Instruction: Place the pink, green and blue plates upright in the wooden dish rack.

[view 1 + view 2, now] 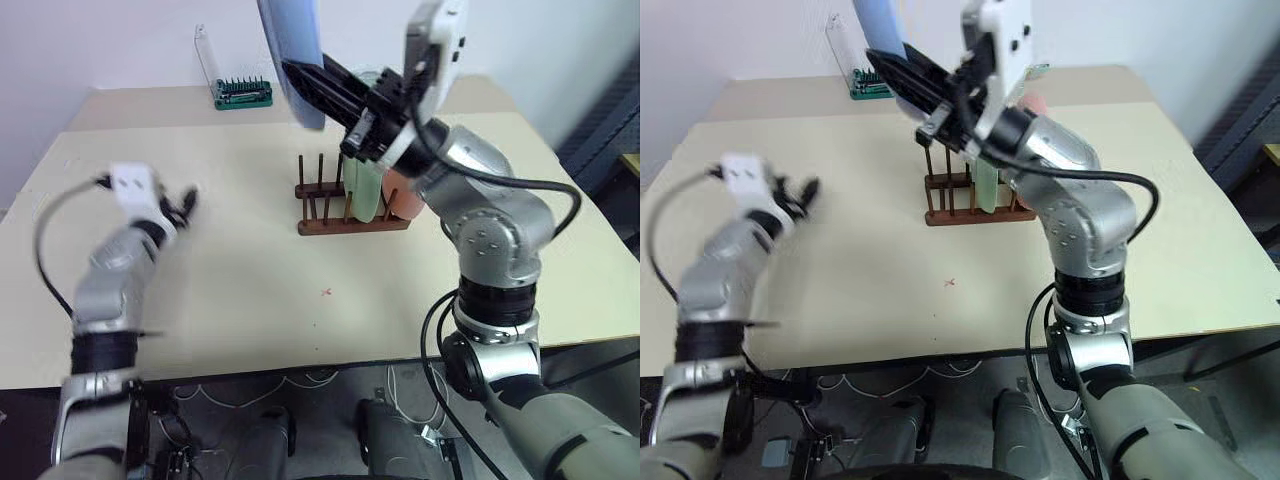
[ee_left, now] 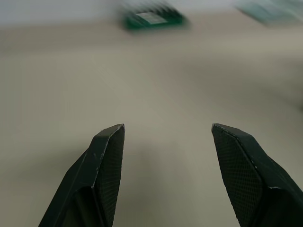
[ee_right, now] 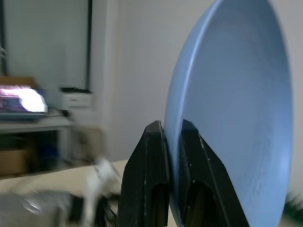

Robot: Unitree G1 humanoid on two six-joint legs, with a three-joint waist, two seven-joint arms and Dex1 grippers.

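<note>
Left eye view: blue plate point(image 1: 292, 55) is airborne above the wooden dish rack point(image 1: 350, 208), pinched at its rim by the right gripper point(image 1: 305, 82). Green plate point(image 1: 362, 188) and pink plate point(image 1: 403, 197) already stand slotted. Left gripper point(image 1: 187, 200) hangs spread and empty — one plate left.

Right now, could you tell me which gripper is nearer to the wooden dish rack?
The right. The right gripper hangs above the wooden dish rack, clamped on the blue plate. The left gripper is open, low over the table, well off to the rack's left.

beige table point(image 1: 250, 300), green tool holder point(image 1: 243, 93) at rear
</note>
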